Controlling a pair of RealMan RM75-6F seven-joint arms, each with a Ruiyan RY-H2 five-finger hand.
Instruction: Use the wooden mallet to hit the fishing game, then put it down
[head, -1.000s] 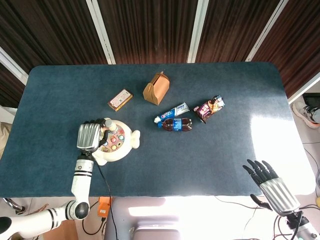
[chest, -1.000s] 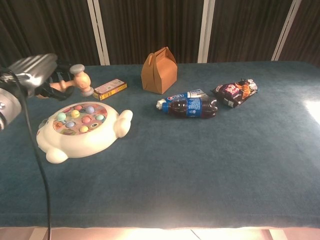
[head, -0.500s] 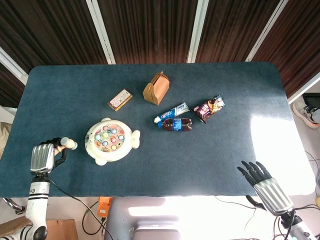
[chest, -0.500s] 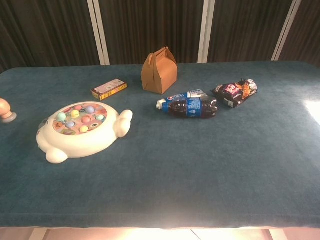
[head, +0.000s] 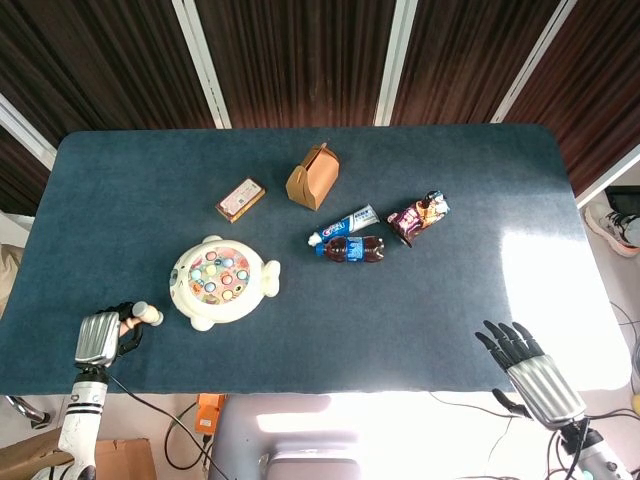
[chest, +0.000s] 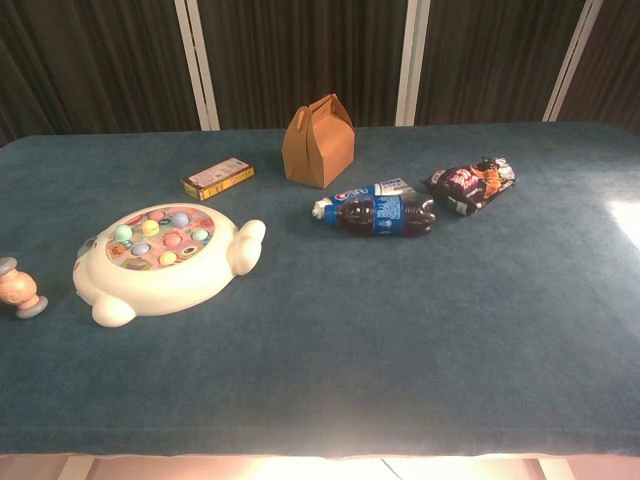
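Mallet: the wooden mallet is being held low at the surface's near-left corner, just left of the fishing game.
Left hand: the left hand is being kept curled, fingers gripping the handle.
Right hand: the right hand is being held empty, fingers spread, off the near-right edge.

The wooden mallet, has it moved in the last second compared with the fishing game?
Yes. The wooden mallet, gripped by the left hand, went from above the fishing game to its left and nearer the table's front edge.
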